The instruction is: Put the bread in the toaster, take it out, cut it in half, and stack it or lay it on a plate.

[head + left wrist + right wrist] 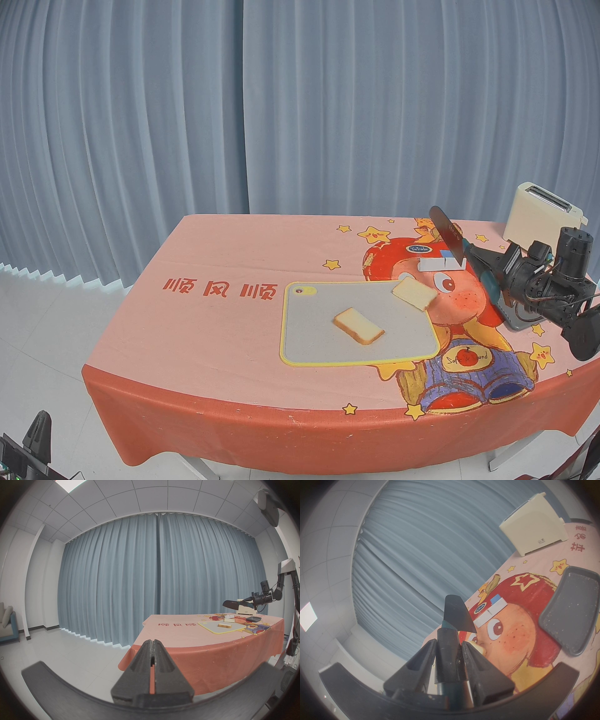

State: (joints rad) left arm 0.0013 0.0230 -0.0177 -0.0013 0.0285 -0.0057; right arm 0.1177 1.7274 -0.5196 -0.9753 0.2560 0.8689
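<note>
Right gripper (494,267): fingers clamped on the handle of the knife (449,234), blade raised clear above the surface (225,337) near the white-and-blue block (440,264); reads as a carrying hold, likely to keep the edge off the cloth. Bread lies in two pieces, near half (358,325) mid cutting board (312,344) and far half (414,292) overhanging the board's far right corner, so the cut looks done, with the move to the grey plate (572,611) near the toaster (540,215) not yet made. Left gripper (152,667) hangs low off the surface's left side, fingers pressed together and empty, well out of the knife's way.
</note>
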